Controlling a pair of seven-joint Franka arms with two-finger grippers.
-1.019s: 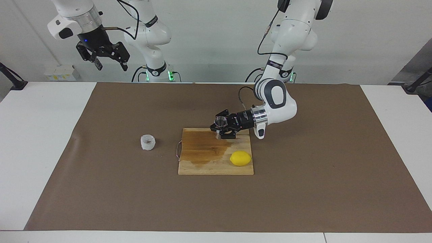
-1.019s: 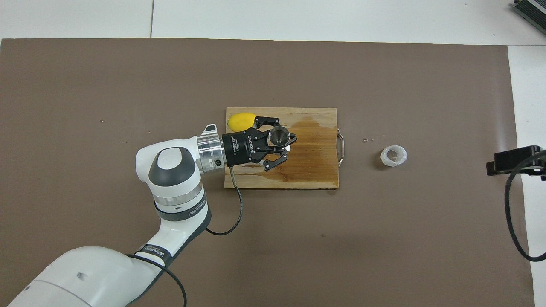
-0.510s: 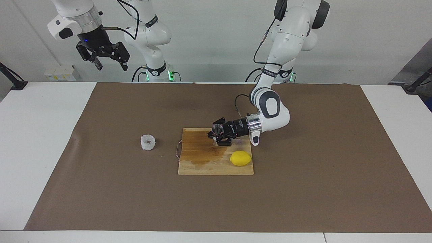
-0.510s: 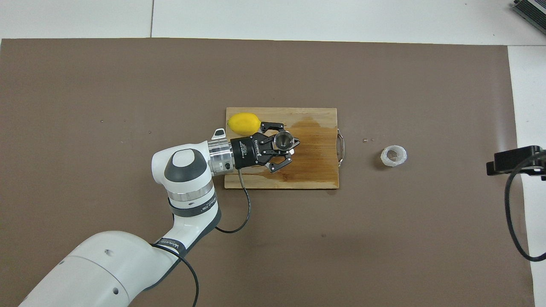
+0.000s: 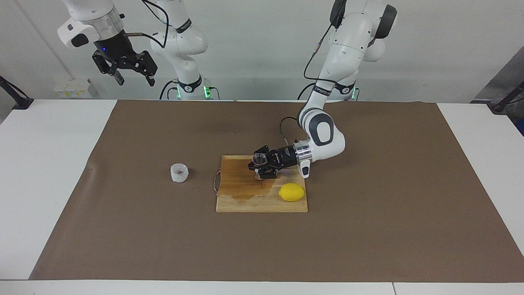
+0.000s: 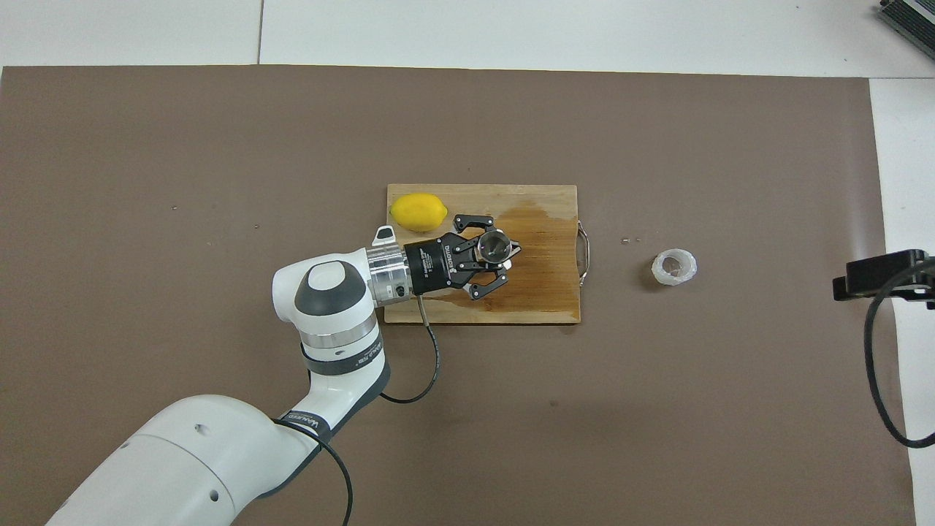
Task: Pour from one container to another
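My left gripper [image 5: 259,165] is shut on the waist of the steel jigger [image 5: 258,157], which it holds upright, mouth up, low over the wooden cutting board [image 5: 254,201]. From above, the jigger [image 6: 495,246] and the left gripper [image 6: 502,251] sit over the board's [image 6: 544,296] dark wet patch. I cannot tell whether the jigger's base touches the wood. The translucent white plastic cup [image 5: 179,173] stands alone on the brown mat beside the board, toward the right arm's end [image 6: 674,267]. My right gripper [image 5: 133,78] waits open, high above the table's edge.
A yellow lemon [image 5: 291,192] lies on the board's corner toward the left arm's end, close to the left wrist [image 6: 418,212]. The board's metal handle [image 6: 583,252] points toward the cup. Brown mat [image 5: 368,213] covers most of the table.
The left arm has lowered the jigger and carried it a little toward the cup, uncovering the lemon in the overhead view. The right arm and the cup have not moved.
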